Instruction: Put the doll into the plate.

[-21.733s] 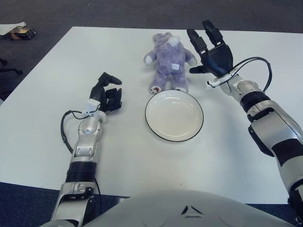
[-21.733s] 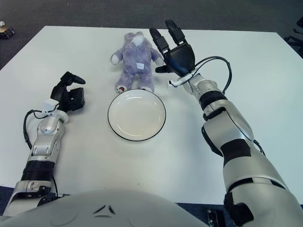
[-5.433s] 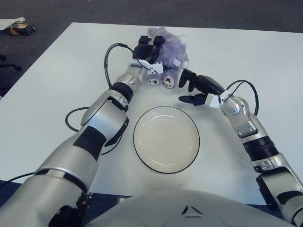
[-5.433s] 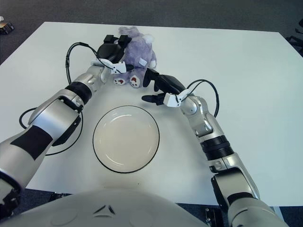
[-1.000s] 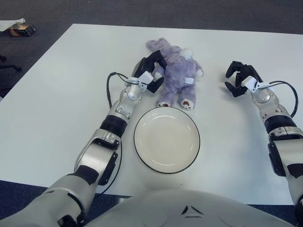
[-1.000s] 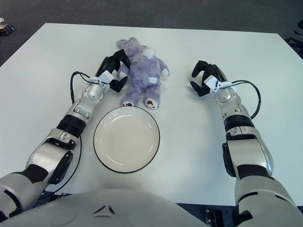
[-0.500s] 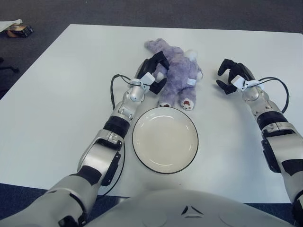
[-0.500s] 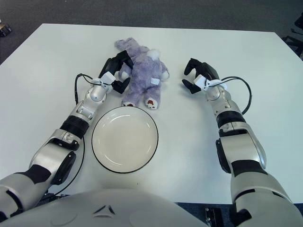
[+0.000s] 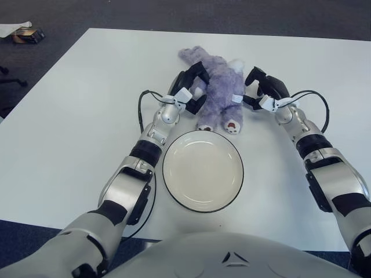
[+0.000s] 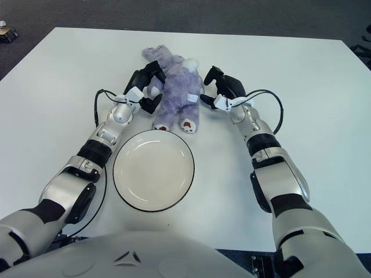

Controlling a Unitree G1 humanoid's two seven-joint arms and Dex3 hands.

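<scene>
Purple and fluffy, the doll is lying on its back on the white worktop, its feet pointing at the plate and stopping just short of the rim. The left hand is pressing against the doll's side, its dark fingers curling onto the plush body. The right hand is sitting just beside the doll's other flank with its fingers bent inward, touching or nearly touching the fur; I cannot tell whether it is gripping. The plate is lying bare between the two forearms.
</scene>
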